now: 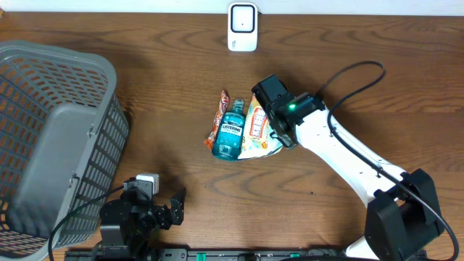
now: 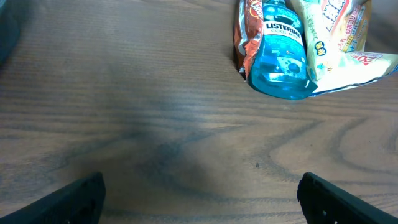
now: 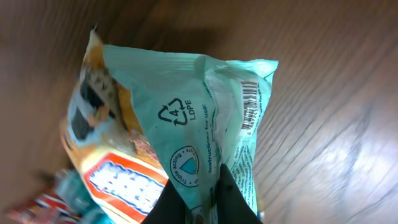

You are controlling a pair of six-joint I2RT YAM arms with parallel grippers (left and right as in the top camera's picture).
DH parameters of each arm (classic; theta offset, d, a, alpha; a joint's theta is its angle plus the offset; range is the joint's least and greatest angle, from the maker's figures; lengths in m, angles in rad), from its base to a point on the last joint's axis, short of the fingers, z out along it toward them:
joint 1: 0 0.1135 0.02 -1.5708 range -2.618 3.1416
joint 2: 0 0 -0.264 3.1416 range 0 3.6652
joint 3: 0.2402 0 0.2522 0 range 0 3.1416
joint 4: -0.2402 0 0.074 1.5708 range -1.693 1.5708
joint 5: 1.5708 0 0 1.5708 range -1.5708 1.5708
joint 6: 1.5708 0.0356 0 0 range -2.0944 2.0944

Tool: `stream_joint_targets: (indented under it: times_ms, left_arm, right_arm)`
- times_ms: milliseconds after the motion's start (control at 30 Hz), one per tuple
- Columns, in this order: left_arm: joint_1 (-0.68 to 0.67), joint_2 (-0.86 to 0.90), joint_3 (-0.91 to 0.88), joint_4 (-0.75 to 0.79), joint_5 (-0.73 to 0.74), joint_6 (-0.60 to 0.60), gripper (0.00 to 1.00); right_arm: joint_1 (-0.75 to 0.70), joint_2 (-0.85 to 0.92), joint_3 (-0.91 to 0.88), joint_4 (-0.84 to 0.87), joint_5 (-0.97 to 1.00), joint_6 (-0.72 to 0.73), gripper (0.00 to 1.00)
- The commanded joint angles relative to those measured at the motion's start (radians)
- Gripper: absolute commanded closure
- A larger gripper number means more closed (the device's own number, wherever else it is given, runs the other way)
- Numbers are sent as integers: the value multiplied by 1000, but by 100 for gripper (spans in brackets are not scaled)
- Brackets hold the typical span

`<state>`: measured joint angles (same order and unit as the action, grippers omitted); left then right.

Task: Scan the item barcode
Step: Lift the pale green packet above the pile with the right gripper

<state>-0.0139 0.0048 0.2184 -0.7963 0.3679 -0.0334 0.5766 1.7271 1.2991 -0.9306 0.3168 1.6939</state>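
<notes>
We see the right gripper [image 3: 208, 186] clenched on the mint-green plastic pouch [image 1: 255, 125] at centre frame, just right of the blue mouthwash bottle [image 1: 230, 134]. The pouch's long axis runs top to bottom, and its barcode [image 3: 250, 106] shows in the wrist view's upper right. The left gripper [image 2: 205, 208] gapes wide at lower left.

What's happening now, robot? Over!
Left gripper open, holding nothing. Right gripper shut on mint-green packet, barcode showing. Listerine bottle lying right beside it.
</notes>
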Motion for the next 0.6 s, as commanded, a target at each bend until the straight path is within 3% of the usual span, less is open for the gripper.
stream_joint_targets:
  times_ms: [0, 267, 567]
  left_arm:
    - [3, -1, -2, -59, 13, -9, 2]
    - [3, -1, -2, -59, 14, -9, 2]
    - [3, -1, -2, -59, 14, -9, 2]
  right_arm:
    - [5, -9, 5, -4, -6, 239, 99]
    - [5, -29, 5, 15, -177, 358, 99]
    - [-51, -67, 6, 197, -459, 357, 99]
